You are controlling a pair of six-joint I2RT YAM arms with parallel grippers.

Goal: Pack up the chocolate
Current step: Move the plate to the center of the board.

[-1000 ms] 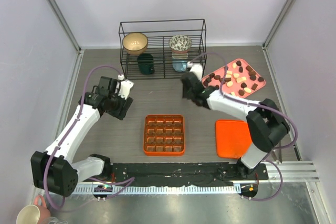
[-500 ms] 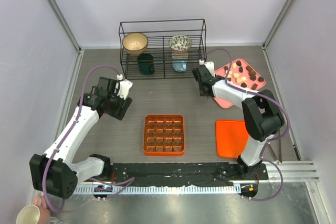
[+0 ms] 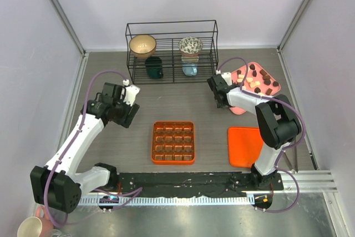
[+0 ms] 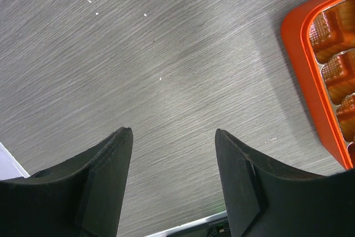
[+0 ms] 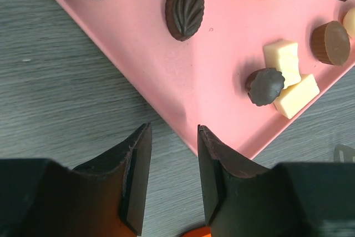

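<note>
1. Nearer arm to the chocolate: the right gripper (image 5: 173, 131), poised at the near edge of the pink tray (image 5: 222, 54). Jaws partly apart, with nothing held and only tray lip and table (image 4: 166, 54) showing in the gap.
2. Likely next target: the leaf-shaped dark chocolate (image 5: 186, 9), at 12 o'clock from the claw in the right wrist view, alone on bare tray.
3. Long axis of that piece: roughly 12-to-6, tipped slightly toward 1. Jaws closing along 9-to-3, so across its narrow width. Judged to need a forward reach and a descent, with little wrist turn.
4. At 2 o'clock from the claw: a fluted dark piece (image 5: 265, 86) touching two white blocks (image 5: 283, 58). Crowded, so probably a poorer first pick.
5. Rest of the chocolate: scattered across the same tray. Destination, the orange gridded box (image 3: 173, 142), at 7 o'clock from the right gripper in the top view and well apart. No piece made out in its cells.
6. Left gripper (image 4: 172, 132): jaws wide apart, empty, above bare table. Box rim at 2 o'clock in its wrist view, tray far off.
</note>
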